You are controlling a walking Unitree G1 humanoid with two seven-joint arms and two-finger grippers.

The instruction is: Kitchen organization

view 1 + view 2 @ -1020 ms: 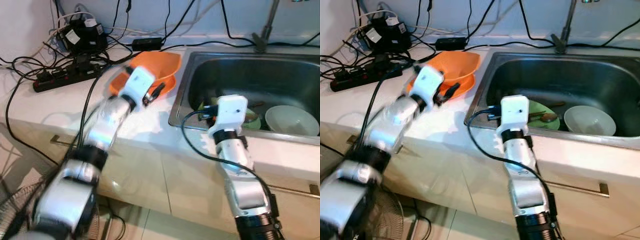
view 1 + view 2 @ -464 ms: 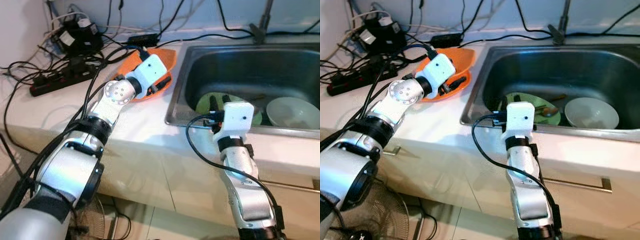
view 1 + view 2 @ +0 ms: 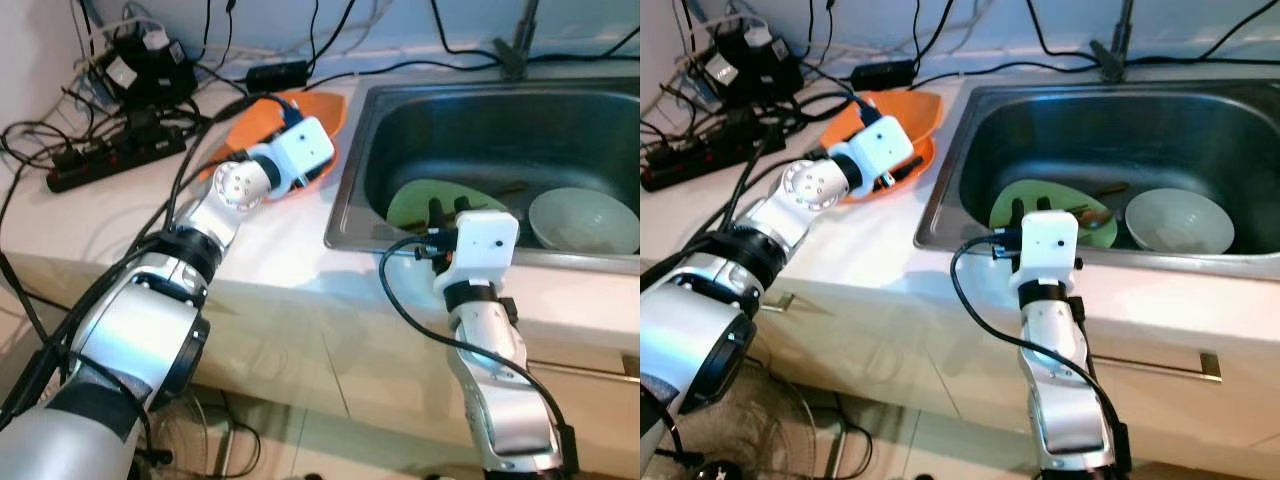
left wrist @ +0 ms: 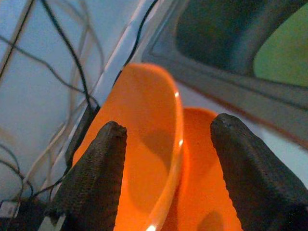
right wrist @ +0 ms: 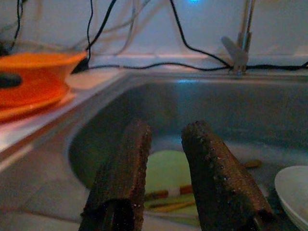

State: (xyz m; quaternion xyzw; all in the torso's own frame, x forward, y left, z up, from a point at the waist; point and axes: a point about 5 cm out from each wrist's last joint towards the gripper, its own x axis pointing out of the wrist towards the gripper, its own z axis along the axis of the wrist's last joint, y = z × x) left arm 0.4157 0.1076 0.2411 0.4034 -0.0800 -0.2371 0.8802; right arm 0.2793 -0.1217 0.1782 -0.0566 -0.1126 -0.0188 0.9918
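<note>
Jaws on your left gripper are wide, either side of the orange bowl's rim on the bench. Your right gripper, slightly open, waits over the sink. Next, I think, close left and lift the bowl off the orange plate.

On the white bench, the left pincer reaches over an orange bowl sitting on an orange plate, near a black power strip and tangled cables. The right pincer hangs at the front rim of the steel sink, fingers slightly parted. Inside lie a green plate and a pale bowl.
</note>
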